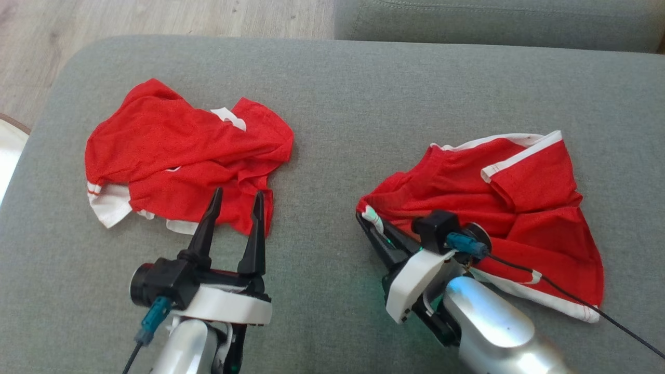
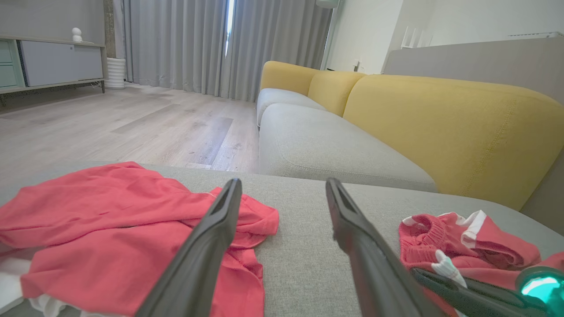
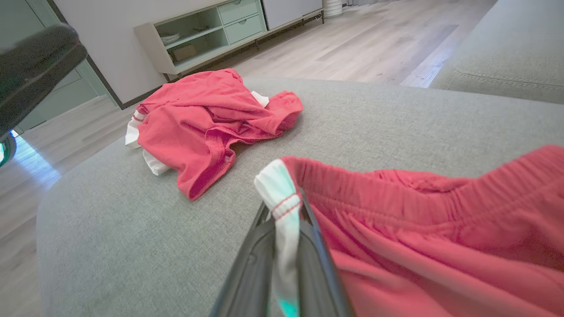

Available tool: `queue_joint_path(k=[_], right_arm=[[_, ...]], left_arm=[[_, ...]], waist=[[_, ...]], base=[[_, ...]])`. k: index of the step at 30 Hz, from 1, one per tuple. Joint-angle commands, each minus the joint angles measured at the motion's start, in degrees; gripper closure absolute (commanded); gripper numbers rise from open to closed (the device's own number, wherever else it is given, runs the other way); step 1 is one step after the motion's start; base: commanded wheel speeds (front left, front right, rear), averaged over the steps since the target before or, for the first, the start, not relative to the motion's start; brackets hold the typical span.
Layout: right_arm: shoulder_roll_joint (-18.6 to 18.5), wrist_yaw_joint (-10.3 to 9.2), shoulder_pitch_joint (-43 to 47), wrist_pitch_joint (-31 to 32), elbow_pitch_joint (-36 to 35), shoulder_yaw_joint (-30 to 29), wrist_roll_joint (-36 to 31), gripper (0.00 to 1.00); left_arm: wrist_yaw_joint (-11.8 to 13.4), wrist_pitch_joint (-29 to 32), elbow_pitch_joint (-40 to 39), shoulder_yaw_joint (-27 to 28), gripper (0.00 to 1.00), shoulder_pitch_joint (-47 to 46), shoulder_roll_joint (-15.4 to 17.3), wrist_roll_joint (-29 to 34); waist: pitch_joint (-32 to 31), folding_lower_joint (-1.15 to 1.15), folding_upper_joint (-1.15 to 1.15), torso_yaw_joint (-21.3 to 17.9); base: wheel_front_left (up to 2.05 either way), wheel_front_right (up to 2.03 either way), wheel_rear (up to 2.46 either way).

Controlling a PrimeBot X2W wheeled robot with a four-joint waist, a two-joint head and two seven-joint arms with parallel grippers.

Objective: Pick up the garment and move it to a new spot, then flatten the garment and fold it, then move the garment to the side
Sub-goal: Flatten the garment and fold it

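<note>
Two crumpled red garments with white trim lie on a grey cushion (image 1: 363,93). The right garment (image 1: 519,208) has an elastic waistband (image 3: 423,189). My right gripper (image 1: 370,217) is shut on that garment's white-trimmed left corner (image 3: 282,193), which is pinched between the fingers. The left garment (image 1: 176,150) lies apart, also seen from both wrists (image 2: 101,220) (image 3: 207,114). My left gripper (image 1: 238,195) stands open over its near edge, nothing between its fingers (image 2: 220,220).
The cushion's far and left edges drop to a wooden floor (image 1: 156,21). A grey sofa seat (image 1: 493,21) lies beyond, with yellow backrests (image 2: 440,119). A black cable (image 1: 571,298) trails from my right wrist across the right garment.
</note>
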Motion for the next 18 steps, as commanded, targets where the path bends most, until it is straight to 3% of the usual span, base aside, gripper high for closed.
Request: queue_joint_path(k=[1, 2, 6, 10, 18], right_arm=[[0.7, -0.04, -1.7, 0.3, -1.1, 1.0, 0.7, 0.25], [0.7, -0.04, -1.8, 0.7, -0.5, 1.3, 0.7, 0.00], [0.7, -0.04, -1.8, 0.7, 0.7, 0.2, 1.1, 0.00], [0.6, -0.04, -1.5, -0.2, 1.5, -4.5, -0.4, 0.00], [-2.6, -0.04, 2.5, -1.8, -4.7, -21.0, -4.0, 0.00]], left_arm=[[0.2, -0.5, -1.6, 1.9, 0.00, -1.1, 0.1, 0.3], [0.2, -0.5, -1.6, 2.0, 0.00, -1.0, 0.1, 0.3], [0.4, -0.5, -1.7, 2.7, 0.00, -0.7, 0.1, 0.3], [0.6, -0.5, -2.1, 3.6, 0.00, -0.4, 0.1, 0.3], [0.7, -0.5, -3.3, 4.8, 0.00, 0.6, 0.1, 0.6]], waist=[[-0.1, 0.00, 0.00, 0.0], [-0.3, 0.00, 0.00, -0.1], [-1.1, 0.00, 0.00, -0.9], [-2.1, 0.00, 0.00, -2.3], [-3.6, 0.00, 0.00, -5.8]], base=[[0.00, 0.00, 0.00], [0.00, 0.00, 0.00], [0.00, 0.00, 0.00], [0.00, 0.00, 0.00], [0.00, 0.00, 0.00]])
